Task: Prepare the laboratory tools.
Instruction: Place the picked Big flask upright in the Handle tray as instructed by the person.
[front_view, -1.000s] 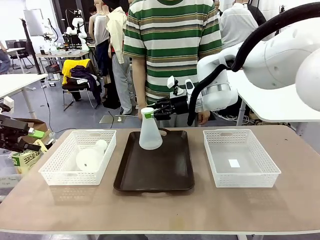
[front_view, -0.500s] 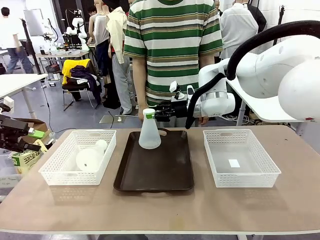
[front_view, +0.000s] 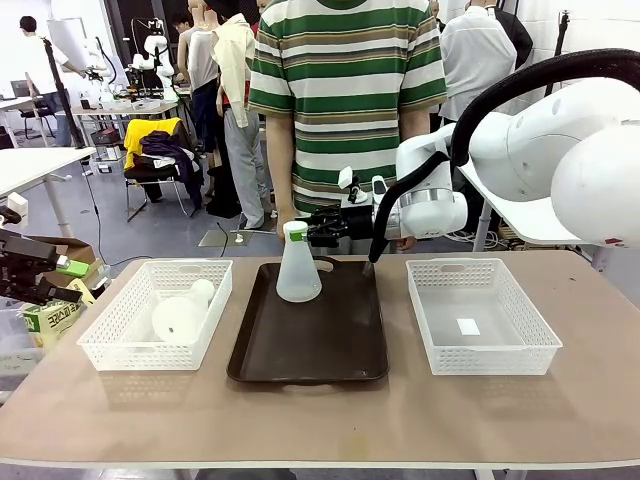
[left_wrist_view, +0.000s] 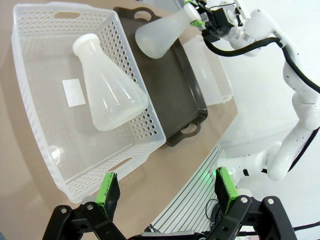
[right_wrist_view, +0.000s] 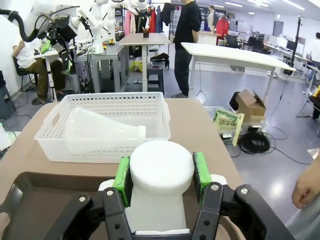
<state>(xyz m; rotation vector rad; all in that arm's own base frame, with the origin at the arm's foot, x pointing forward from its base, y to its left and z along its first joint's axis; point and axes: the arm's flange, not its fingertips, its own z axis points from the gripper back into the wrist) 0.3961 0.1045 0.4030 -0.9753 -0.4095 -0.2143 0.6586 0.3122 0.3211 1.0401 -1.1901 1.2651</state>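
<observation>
In the right wrist view, the right end effector (right_wrist_view: 161, 172) covers the upright flask (right_wrist_view: 161, 157) below its neck. In the front view, the basket (front_view: 140, 356) wall partly veils the lying flask (front_view: 185, 310).

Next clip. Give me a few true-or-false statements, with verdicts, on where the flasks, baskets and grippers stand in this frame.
1. The right gripper is shut on the neck of the translucent frosted-white conical plastic flask, which is upright over the dark brown tray. True.
2. The second frosted-white flask stands upright in the left white mesh basket. False: it lies on its side there.
3. The left gripper is open and holds nothing. True.
4. The right white mesh basket holds a flask. False: a small white label lies on its floor, no flask.
</observation>
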